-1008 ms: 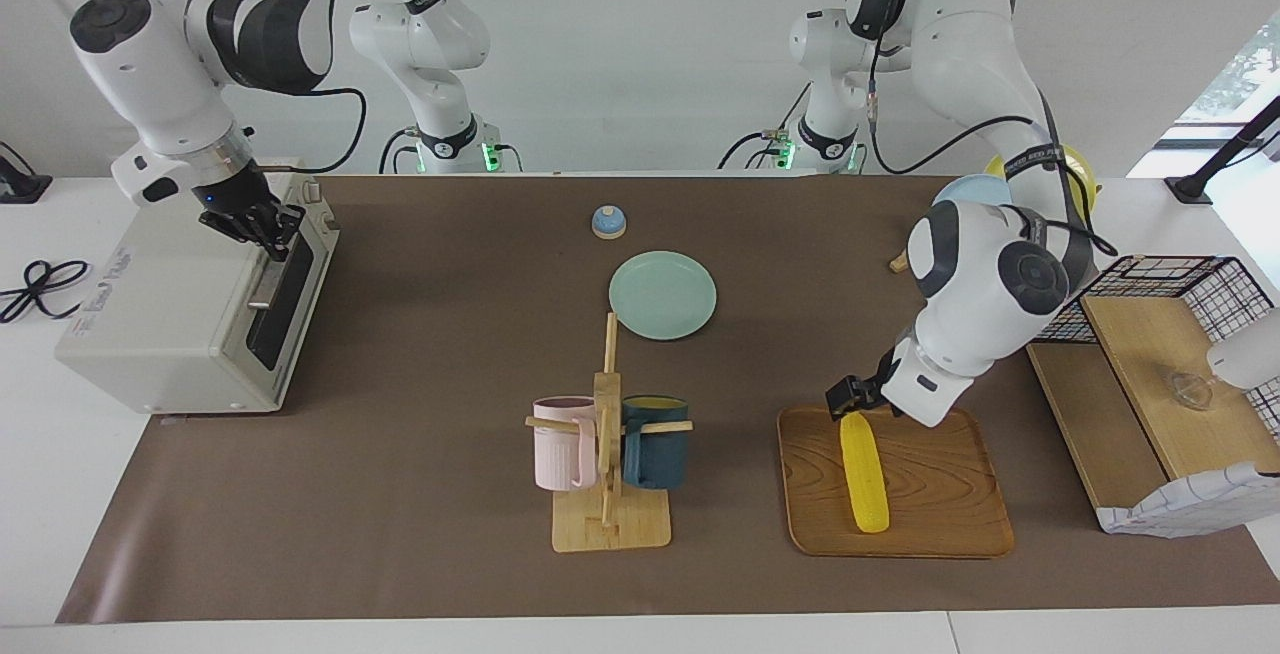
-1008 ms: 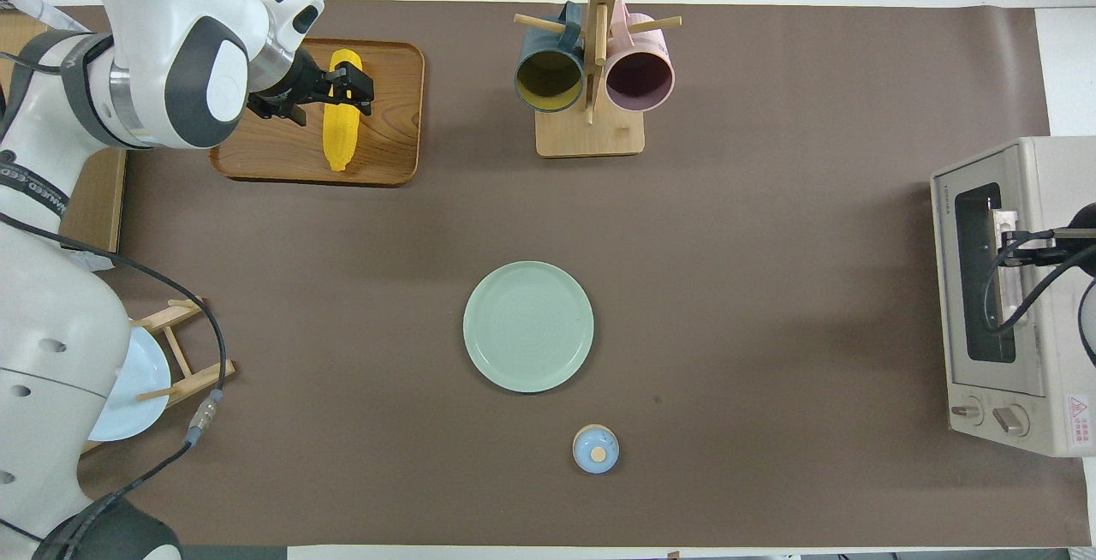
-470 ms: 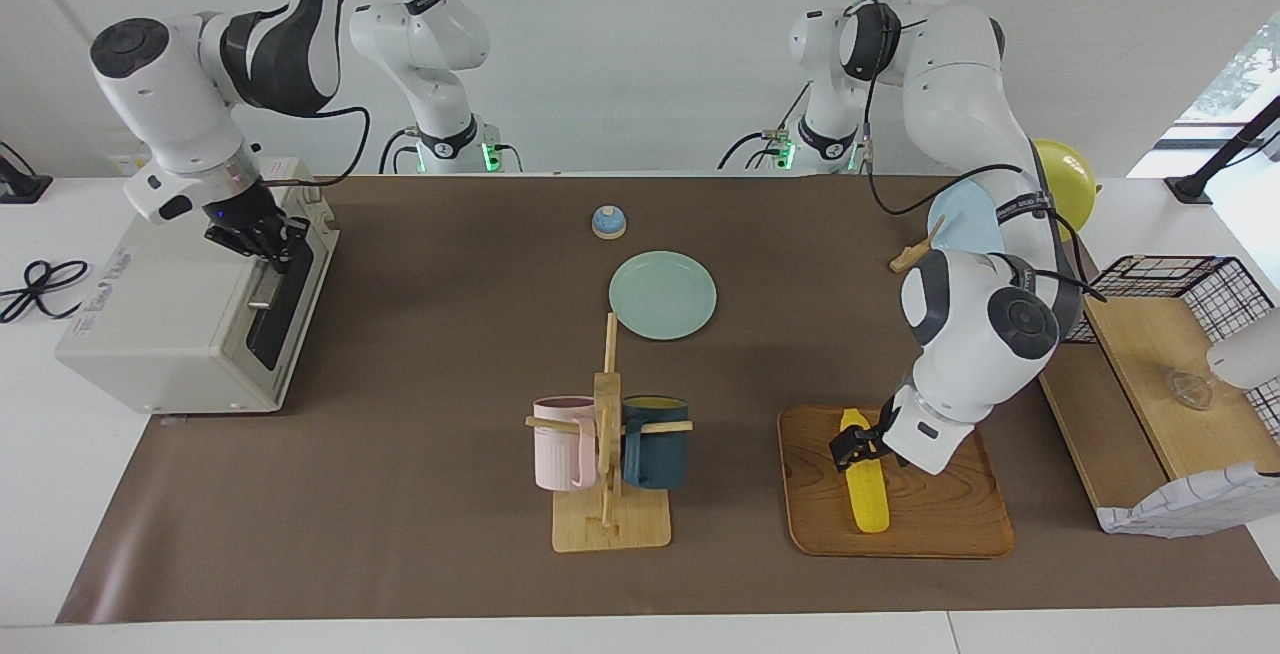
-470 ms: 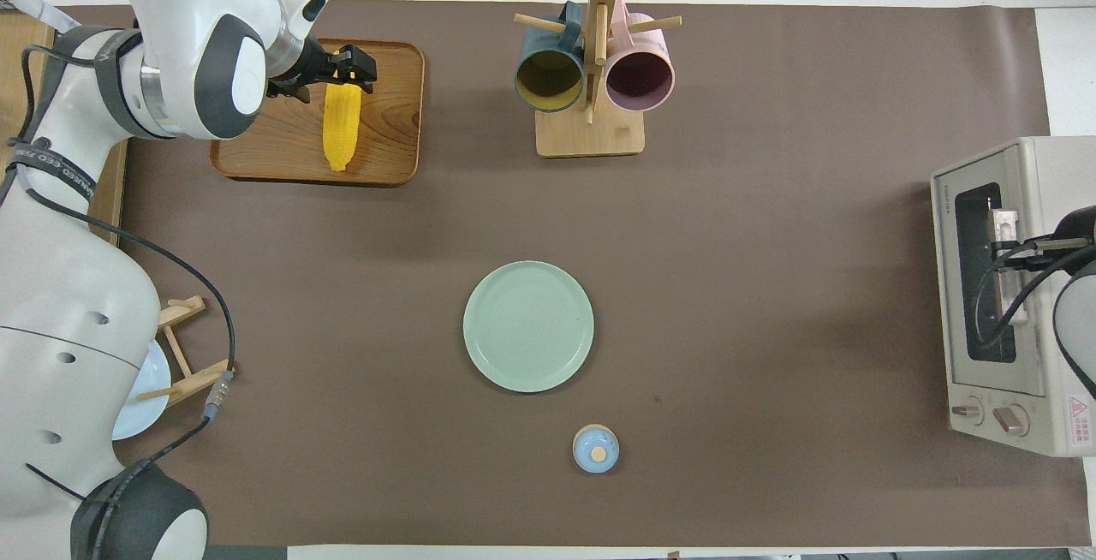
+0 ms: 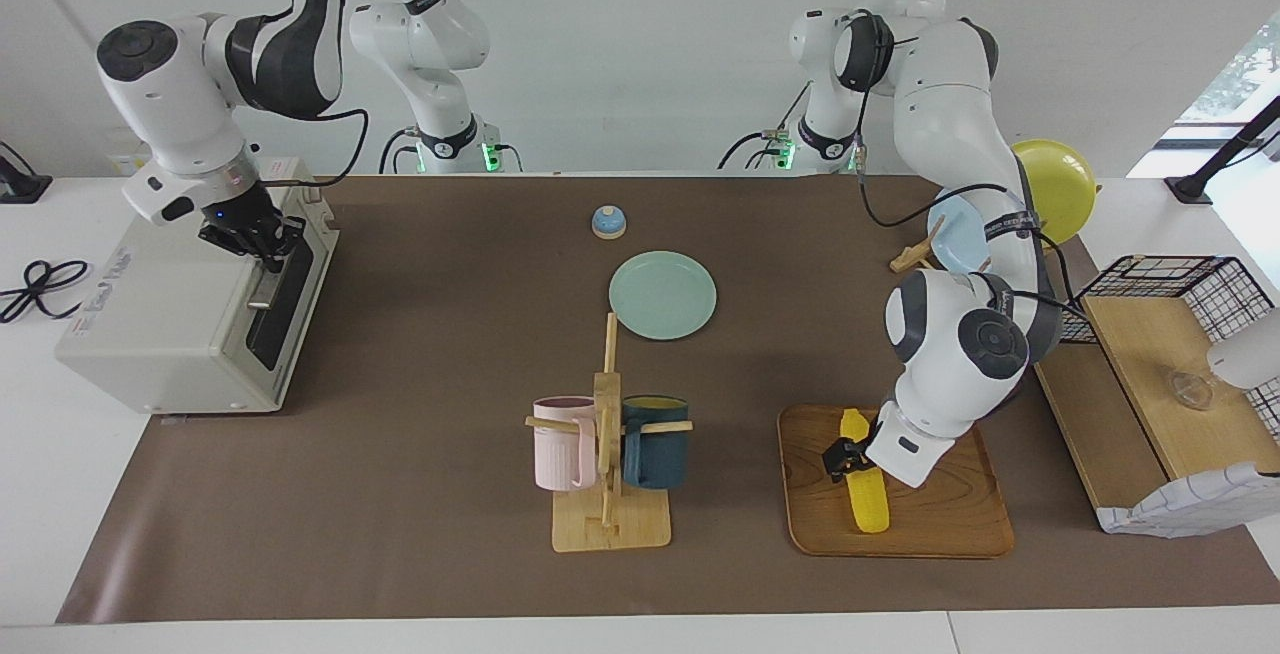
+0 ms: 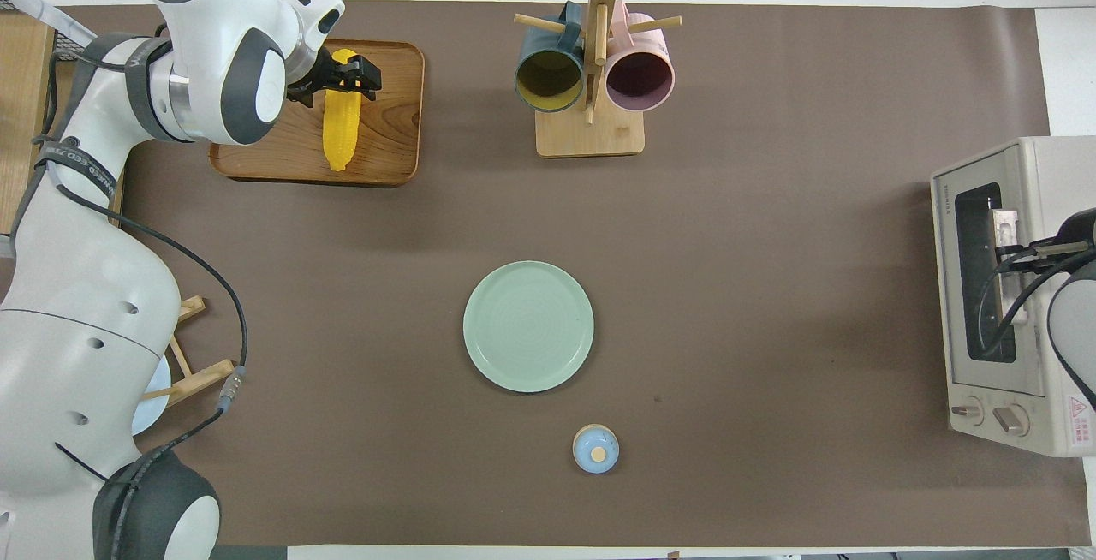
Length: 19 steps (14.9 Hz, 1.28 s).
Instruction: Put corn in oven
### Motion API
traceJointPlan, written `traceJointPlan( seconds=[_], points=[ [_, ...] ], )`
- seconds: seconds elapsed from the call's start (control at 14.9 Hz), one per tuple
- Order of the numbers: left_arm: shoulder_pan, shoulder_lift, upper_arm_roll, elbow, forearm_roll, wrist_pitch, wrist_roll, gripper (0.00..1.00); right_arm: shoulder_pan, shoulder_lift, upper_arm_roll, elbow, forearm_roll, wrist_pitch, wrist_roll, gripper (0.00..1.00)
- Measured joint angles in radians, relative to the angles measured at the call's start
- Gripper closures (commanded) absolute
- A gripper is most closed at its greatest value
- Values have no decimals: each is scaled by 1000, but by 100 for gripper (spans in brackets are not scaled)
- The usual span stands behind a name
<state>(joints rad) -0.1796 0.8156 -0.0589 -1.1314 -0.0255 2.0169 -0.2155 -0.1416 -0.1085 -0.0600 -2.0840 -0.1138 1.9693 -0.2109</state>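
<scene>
A: Where the facing view takes in the tabletop (image 5: 420,354), the corn (image 5: 866,502) lies on a wooden tray (image 5: 940,519); left gripper (image 5: 838,458) low over its middle, fingers spread, straddling the cob.

B: And the oven (image 5: 170,324)?

A: At the right arm's end, door closed. Right gripper (image 5: 272,244) clenched at the door's top edge by the handle.

B: Overhead view?

A: Corn (image 6: 341,134) on the tray (image 6: 390,128), left gripper (image 6: 349,80) across it. Oven (image 6: 1027,303) with the right gripper (image 6: 1010,248) over its door.
</scene>
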Motion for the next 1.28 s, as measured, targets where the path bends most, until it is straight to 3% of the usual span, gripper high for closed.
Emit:
traceJointPlan(
  seconds=[0.13, 0.2, 0.27, 0.34, 0.67, 0.74, 0.87, 1.28],
  points=[
    [1, 1, 2, 0, 0, 11, 0, 13, 0, 0, 0, 0, -3, 0, -10, 100],
    [1, 2, 2, 0, 1, 16, 0, 22, 0, 0, 0, 0, -4, 0, -18, 100],
    [1, 4, 2, 0, 1, 21, 0, 37, 0, 0, 0, 0, -4, 0, -26, 100],
    [1, 6, 2, -1, 2, 26, 1, 42, 0, 0, 0, 0, -4, 0, -31, 100],
    [3, 11, 5, -2, 3, 36, 1, 44, 0, 0, 0, -2, -4, 1, -33, 100],
    [3, 11, 6, -3, 4, 40, 1, 58, 0, 0, 0, -2, -4, 1, -33, 100],
    [3, 11, 6, -3, 4, 42, 1, 100, 0, 0, 0, -3, -4, 1, -33, 100],
    [3, 10, 6, -1, -4, 40, 0, 100, 7, -2, 4, -15, -4, 14, -30, 100]
  ],
)
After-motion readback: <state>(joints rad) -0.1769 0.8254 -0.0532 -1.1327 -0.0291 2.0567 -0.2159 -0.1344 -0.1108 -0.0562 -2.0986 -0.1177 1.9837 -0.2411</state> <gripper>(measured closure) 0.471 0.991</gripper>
